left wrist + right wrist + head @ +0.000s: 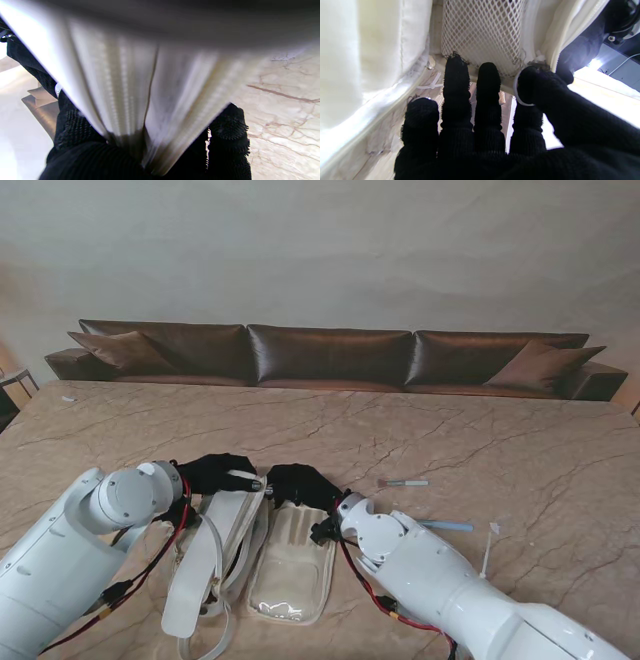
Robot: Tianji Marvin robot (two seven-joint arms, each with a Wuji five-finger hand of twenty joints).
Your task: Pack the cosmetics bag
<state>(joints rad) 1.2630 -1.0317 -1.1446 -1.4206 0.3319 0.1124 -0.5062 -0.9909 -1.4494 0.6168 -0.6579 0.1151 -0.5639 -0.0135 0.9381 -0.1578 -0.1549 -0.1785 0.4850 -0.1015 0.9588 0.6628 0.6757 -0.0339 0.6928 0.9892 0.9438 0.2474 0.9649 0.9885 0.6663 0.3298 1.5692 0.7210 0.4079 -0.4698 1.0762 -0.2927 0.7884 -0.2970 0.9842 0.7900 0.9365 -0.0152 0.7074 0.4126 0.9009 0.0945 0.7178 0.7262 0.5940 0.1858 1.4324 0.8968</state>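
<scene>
White bag (245, 555) lies open; left hand (213, 472) grips its flap, right hand (301, 484) pinches its edge; brush (403, 482), tube (445, 526) (both well apart) unpacked on worktop (450, 440).

Both arms are made of smooth, glossy white shells with rounded, tube-like segments and a bulging joint housing near each wrist. The left arm (70, 550) has a round cap on its wrist joint, and a red cable (150, 565) together with a black one runs along its outer side. The right arm (450, 585) carries a similar red and black cable (375, 600) along its underside, with a small black fitting where the shell meets the wrist. The left robot hand (213, 472) and the right robot hand (300, 483) are both covered in black knitted gloves with a ribbed, nubbly weave over the fingers (456, 82).
</scene>
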